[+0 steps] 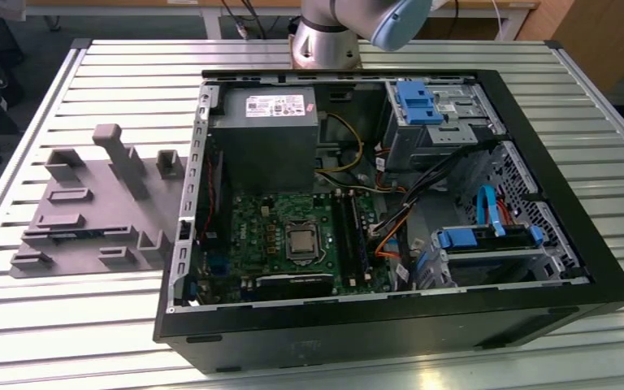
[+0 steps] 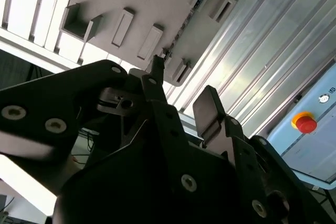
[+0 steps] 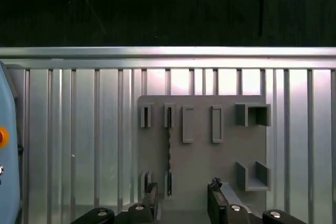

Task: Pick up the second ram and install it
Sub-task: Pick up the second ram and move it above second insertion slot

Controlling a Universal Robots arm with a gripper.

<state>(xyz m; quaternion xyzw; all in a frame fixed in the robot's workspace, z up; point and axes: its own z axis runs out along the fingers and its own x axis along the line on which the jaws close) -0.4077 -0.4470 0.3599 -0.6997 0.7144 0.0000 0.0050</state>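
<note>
I count one second ram [image 3: 169, 153], on edge in the one grey holder tray [image 3: 202, 174], on the exterior view's left of the computer case [image 1: 399, 329]. My gripper [image 3: 184, 188] hangs near it, its two fingers [image 3: 152, 203] spread, empty.

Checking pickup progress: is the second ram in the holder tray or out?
In: the second ram stands on edge in the holder tray, apart from the open gripper.

Bright overhead light, harsh contrast.
I see glare on the table slats [image 3: 178, 82], the floor [image 3: 157, 9] beyond nearly black, and the gripper [image 2: 182, 82] backlit, perhaps underexposed.
</note>
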